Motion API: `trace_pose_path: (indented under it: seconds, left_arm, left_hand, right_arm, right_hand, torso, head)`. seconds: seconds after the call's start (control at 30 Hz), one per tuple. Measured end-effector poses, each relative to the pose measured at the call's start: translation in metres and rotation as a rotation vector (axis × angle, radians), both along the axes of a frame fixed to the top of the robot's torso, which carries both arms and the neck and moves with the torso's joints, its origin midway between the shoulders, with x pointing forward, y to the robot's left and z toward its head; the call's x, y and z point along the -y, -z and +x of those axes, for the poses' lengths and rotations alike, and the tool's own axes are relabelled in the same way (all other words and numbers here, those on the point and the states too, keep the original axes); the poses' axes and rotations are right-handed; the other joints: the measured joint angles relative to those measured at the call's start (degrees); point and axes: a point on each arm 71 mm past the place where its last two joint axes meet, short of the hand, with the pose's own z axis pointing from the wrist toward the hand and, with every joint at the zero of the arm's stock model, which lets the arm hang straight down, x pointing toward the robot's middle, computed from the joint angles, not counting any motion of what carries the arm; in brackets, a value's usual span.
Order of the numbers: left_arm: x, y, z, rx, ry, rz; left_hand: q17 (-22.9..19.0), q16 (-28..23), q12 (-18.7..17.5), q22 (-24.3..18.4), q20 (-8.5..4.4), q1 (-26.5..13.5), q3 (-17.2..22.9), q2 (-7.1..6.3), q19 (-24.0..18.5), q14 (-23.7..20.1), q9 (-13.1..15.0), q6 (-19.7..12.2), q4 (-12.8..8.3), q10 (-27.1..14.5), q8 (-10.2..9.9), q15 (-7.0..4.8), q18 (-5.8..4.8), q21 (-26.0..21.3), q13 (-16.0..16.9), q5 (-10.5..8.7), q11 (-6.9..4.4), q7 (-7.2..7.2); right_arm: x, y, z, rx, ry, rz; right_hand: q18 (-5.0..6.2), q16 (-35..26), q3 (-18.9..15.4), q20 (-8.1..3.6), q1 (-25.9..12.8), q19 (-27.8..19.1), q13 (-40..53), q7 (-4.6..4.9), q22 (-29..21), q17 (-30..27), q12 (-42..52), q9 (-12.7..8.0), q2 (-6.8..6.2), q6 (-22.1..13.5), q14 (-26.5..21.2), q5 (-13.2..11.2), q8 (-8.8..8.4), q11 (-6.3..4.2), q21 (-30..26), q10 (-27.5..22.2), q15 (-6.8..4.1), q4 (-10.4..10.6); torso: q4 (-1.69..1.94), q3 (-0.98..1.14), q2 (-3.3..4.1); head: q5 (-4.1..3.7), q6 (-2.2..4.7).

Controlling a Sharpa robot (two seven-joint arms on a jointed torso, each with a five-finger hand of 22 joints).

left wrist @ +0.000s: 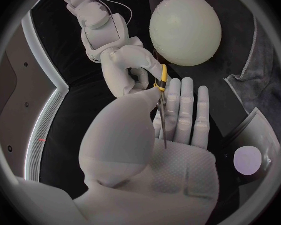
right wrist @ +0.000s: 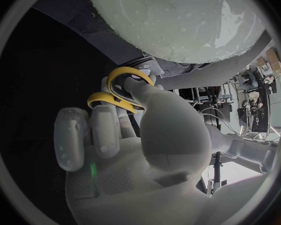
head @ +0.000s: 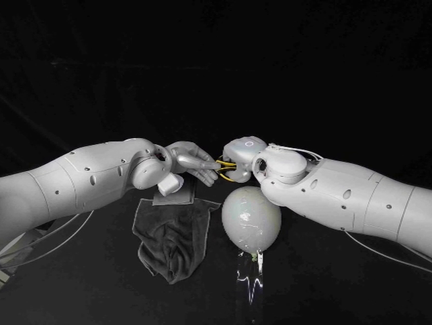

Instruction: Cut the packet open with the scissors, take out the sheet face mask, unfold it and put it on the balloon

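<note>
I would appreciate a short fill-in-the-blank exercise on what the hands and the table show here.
1. The right hand grips a pair of ____.
2. Their handles are coloured ____.
3. The balloon lies beside a grey ____.
Missing words: scissors; yellow; cloth.

This looks like a robotics lab. A black backdrop (head: 216, 61) hangs across the upper half of the head view, behind a black table (head: 372, 298). Metal stands (right wrist: 217, 172) and hanging cables (right wrist: 231, 117) crowd the rim of the right wrist view.
</note>
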Motion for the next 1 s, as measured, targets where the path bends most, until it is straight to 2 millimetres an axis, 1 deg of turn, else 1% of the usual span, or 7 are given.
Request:
trace_pose_path:
  seconds: [0.17, 0.23, 0.33, 0.47, 0.6, 0.8, 1.0]
  left_arm:
    - [0.001, -0.001, 0.001, 0.001, -0.02, -0.011]
    - [0.001, -0.002, 0.001, 0.002, -0.027, -0.019]
    - [-0.002, -0.004, 0.002, 0.005, -0.047, -0.027]
    - [-0.012, -0.005, 0.003, 0.007, -0.085, -0.039]
    - [-0.025, -0.006, 0.004, 0.012, -0.128, -0.052]
    - [-0.045, -0.009, 0.009, 0.027, -0.198, -0.074]
    - [-0.074, -0.012, 0.01, 0.05, -0.291, -0.097]
  left_hand:
    - [-0.82, -2.14, -0.84, -0.72, 0.61, -6.61, -5.98, -8.18, -1.9, -4.21, 1.01, -5.1, 2.96, -6.77, -3.24, 2.04, -0.02, -1.25, -0.36, 0.49, 2.96, 3.18]
    - [-1.27, -2.97, -0.67, -1.39, 1.14, -8.19, -8.47, -9.76, -2.61, -5.93, 0.35, -6.65, 4.43, -8.92, -4.39, 2.89, -0.03, -2.35, -0.17, 0.32, 3.89, 3.71]
    - [-1.72, -3.39, -0.45, -1.99, 1.22, -9.36, -12.17, -10.04, -2.69, -6.96, -0.19, -7.36, 5.63, -10.33, -4.95, 3.49, -0.03, -3.18, 0.0, 0.32, 4.52, 3.46]
    - [-3.11, -4.6, 0.52, -3.28, 1.22, -8.51, -27.3, -6.39, -2.69, -8.15, -0.35, -7.65, 6.25, -11.63, -5.34, 4.03, -0.04, -4.89, 0.14, 0.32, 5.01, 3.51]
    - [-4.01, -5.41, 0.68, -3.88, 1.22, -10.27, -35.53, -9.55, -2.69, -9.27, -0.63, -7.97, 6.54, -12.49, -5.69, 4.4, -0.04, -5.54, 0.14, 0.32, 5.26, 3.23]
    - [-4.75, -6.36, 0.74, -4.22, 1.22, -12.64, -37.86, -12.04, -2.69, -10.31, -0.7, -8.35, 6.77, -13.44, -5.93, 4.83, -0.05, -5.99, 0.12, 0.32, 5.79, 3.2]
    - [-4.91, -6.42, 0.73, -4.34, 1.22, -13.39, -37.85, -11.4, -2.69, -10.39, -0.73, -8.35, 6.77, -13.52, -5.93, 4.91, -0.06, -5.99, 0.09, 0.32, 5.87, 3.2]
  right_arm:
    - [0.008, 0.001, 0.003, 0.005, 0.027, -0.006]
    - [0.01, 0.001, 0.003, 0.007, 0.035, -0.007]
    - [0.013, 0.001, 0.003, 0.007, 0.044, -0.008]
    - [0.021, 0.002, 0.005, 0.009, 0.065, -0.013]
    - [0.032, 0.003, 0.011, 0.01, 0.101, -0.016]
    - [0.047, 0.004, 0.016, 0.0, 0.147, 0.0]
    - [0.07, 0.003, 0.02, -0.029, 0.205, 0.082]
  right_hand:
    - [0.0, 0.0, -0.07, 0.01, -0.38, -0.01, 6.6, 0.03, 0.0, 0.26, 0.0, 0.9, 0.38, -0.03, 0.09, 0.0, 0.37, 0.0, -0.03, 0.0, -0.08, 0.08]
    - [0.0, 0.23, -0.04, 0.01, -0.4, -0.02, 7.35, -0.17, 0.0, 0.27, 0.01, 1.6, 0.39, -0.23, 0.09, 0.0, 0.63, 0.0, -0.03, 0.0, -0.08, 0.05]
    - [0.02, 0.23, -0.03, -0.03, -0.99, -0.06, 12.56, -0.16, -0.02, 0.04, 0.01, 2.14, 0.99, -0.22, 0.09, 0.0, 1.02, 0.0, -0.32, 0.0, -0.07, 0.04]
    - [0.03, 0.23, -0.03, -0.06, -1.06, -0.35, 17.45, -0.17, -0.04, -0.03, 0.35, 2.75, 1.06, -0.23, 0.09, 0.0, 1.24, 0.0, -0.32, 0.0, -0.07, 0.04]
    - [0.04, 0.22, -0.03, 0.02, -1.06, -0.43, 18.77, -0.17, -0.05, -0.03, 2.11, 3.13, 1.06, -0.23, 0.1, 0.0, 1.51, 0.0, -0.54, 0.0, -0.06, 0.03]
    - [0.03, 0.23, -0.02, 0.02, -1.07, -0.44, 18.34, -0.35, -0.03, -0.42, 10.77, 3.56, 1.06, -0.43, 0.11, 0.0, 1.65, 0.0, -0.54, 0.0, -0.04, 0.03]
    - [0.03, -1.27, -0.02, -0.05, -1.07, -1.61, 9.21, -0.49, -0.01, -2.25, 11.55, 5.02, 1.06, -0.74, 0.11, 0.0, 2.65, 0.0, -1.88, -0.01, -0.03, 0.03]
  torso:
    - [0.02, 0.02, 0.0]
    - [0.02, 0.02, 0.0]
    - [0.02, 0.01, 0.0]
    - [0.01, 0.0, 0.03]
    - [-0.02, -0.01, 0.03]
    - [0.02, 0.02, 0.01]
    - [-0.02, 0.04, 0.01]
  head:
    - [0.01, 0.11]
    - [0.01, 0.16]
    - [0.01, 0.24]
    - [0.01, 0.3]
    - [0.08, 0.19]
    - [0.03, 0.21]
    - [-0.09, 0.41]
